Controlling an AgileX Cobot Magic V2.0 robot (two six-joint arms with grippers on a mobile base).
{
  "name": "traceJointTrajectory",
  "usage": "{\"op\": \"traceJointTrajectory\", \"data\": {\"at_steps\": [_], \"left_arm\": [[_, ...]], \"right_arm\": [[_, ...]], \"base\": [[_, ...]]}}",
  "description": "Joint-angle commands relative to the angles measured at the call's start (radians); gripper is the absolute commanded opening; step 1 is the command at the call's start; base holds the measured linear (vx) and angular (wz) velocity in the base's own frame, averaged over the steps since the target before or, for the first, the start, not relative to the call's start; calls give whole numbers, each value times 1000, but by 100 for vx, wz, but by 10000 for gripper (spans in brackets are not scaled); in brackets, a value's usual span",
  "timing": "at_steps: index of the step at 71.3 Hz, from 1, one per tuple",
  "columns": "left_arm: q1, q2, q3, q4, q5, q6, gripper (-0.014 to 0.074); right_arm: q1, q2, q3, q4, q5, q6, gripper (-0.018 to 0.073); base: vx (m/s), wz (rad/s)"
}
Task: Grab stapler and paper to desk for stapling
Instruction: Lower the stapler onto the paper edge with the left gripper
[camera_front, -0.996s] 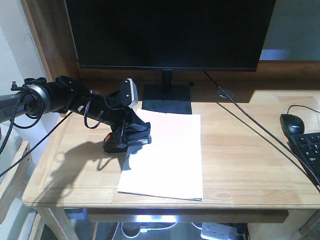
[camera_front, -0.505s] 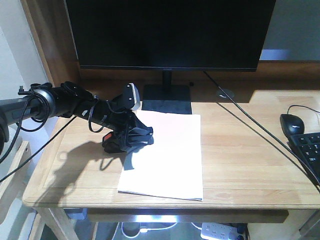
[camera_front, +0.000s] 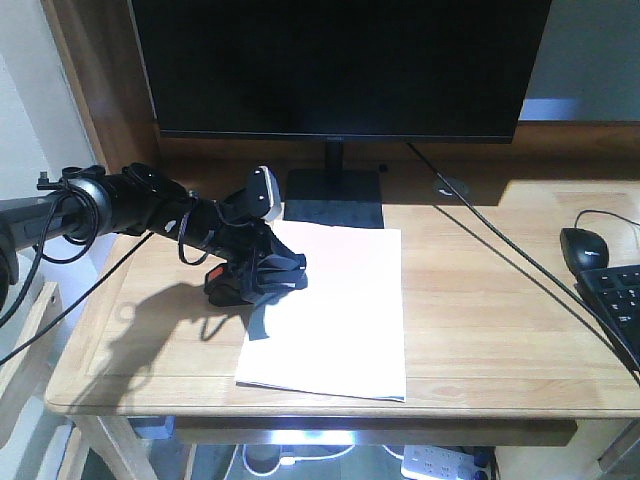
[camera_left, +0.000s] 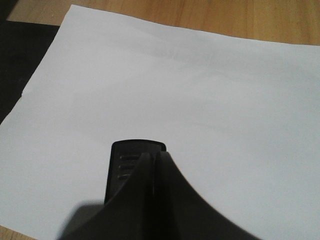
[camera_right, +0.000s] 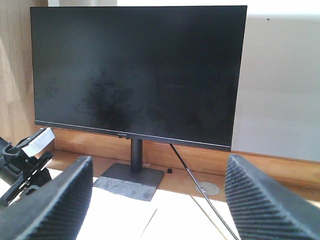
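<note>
one stapler (camera_front: 228, 282), seemingly one paper (camera_front: 330, 310) sheet, on one desk (camera_front: 480, 290).

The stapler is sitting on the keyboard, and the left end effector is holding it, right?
Not the keyboard. The stapler is on the paper, near its left edge, under the closed left end effector, not gripped by it. The left wrist view shows it.
</note>
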Motion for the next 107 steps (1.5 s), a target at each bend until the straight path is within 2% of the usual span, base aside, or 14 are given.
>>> {"op": "traceJointTrajectory", "data": {"at_steps": [1,14,94,100,107], "left_arm": [[-4,-36,-16,25,-34,-28,-6],[-4,-36,-16,53,-30,-30,-6],[-4,-36,-16,71,-29,-30,-6],[-4,-37,-16,71,-31,-64,-6],[-1,-51,-41,71,-21,-153,-6]], "right_arm": [[-2,8,-25,-50,13,4,525],[-2,8,-25,-50,13,4,525],[-2,8,-25,-50,13,4,525],[-2,8,-25,-50,13,4,525],[-2,8,-25,-50,13,4,525]], "base": [[0,0],[0,0],[0,0],[0,0],[0,0]]}}
